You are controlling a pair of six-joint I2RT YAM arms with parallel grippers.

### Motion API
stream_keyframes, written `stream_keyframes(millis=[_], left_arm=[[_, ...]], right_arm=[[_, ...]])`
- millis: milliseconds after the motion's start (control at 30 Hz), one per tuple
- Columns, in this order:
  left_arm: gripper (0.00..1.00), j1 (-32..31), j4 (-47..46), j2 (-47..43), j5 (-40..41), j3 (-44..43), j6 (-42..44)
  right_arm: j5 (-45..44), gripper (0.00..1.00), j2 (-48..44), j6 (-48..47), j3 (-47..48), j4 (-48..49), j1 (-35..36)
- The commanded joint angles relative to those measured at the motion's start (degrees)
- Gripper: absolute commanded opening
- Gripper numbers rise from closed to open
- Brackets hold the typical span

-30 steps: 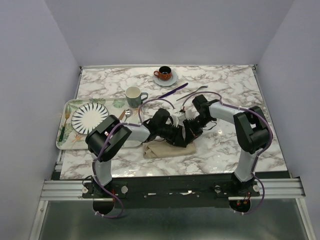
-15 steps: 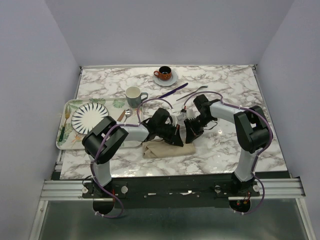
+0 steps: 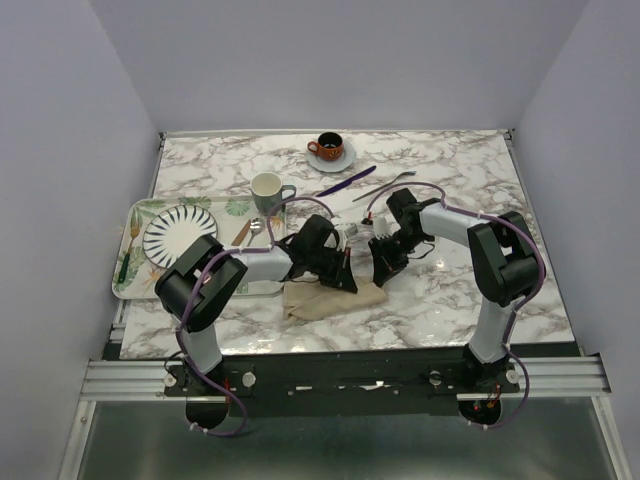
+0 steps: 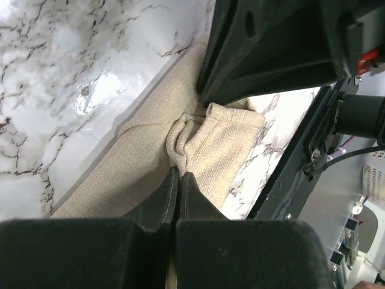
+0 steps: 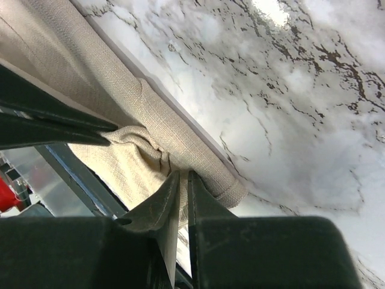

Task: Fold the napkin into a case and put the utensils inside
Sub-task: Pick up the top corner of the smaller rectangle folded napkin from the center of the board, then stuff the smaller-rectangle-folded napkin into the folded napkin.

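Cloth is the whole business here: the napkin (image 3: 330, 300) lies bunched on the marble table (image 3: 450, 300) near the front edge, between the two arms, and both tools have hold of the same raised ridge. The left gripper (image 4: 176, 173) has its jaws pressed together on a pinched fold of the beige weave. The right gripper (image 5: 180, 176), facing it from just beside, is clamped on a neighbouring pucker with little more than the fabric's thickness parting its fingers. Gripping the ridge from two sides likely serves to lift or drag one layer over another and set a straight crease (a single pinch would let soft cloth sag and twist). A folded edge runs as a long band in both wrist views, so a first fold seems made, yet no tidy case shows. The purple knife (image 3: 345, 181) and the silver fork (image 3: 386, 184) lie side by side farther back on the table, well apart from the napkin, presumably parked out of the way until a pocket exists. The leaf-printed tray (image 3: 133, 222) with its plate (image 3: 180, 236) sits to the left, touched by neither gripper.
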State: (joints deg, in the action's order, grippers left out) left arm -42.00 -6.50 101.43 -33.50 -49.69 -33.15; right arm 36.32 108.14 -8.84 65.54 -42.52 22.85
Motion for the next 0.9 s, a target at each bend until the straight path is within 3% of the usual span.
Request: stream_keyframes(millis=[0,400,867], left_arm=[[0.00,0.3,3.5,2.6,1.3,-0.3,-0.6],[0.00,0.3,4.5,5.4,-0.3,-1.2,0.0],[0.00,0.3,3.9,5.1,-0.3,-0.2,0.0]], right_arm=[[-2.2,0.19,-0.9,-1.5,0.4,2.3,0.3],[-5.5,0.20,-7.8,-1.2,-1.5,5.7,4.7],[-13.1,0.12,-6.2,1.7,-2.6,7.4,6.5]])
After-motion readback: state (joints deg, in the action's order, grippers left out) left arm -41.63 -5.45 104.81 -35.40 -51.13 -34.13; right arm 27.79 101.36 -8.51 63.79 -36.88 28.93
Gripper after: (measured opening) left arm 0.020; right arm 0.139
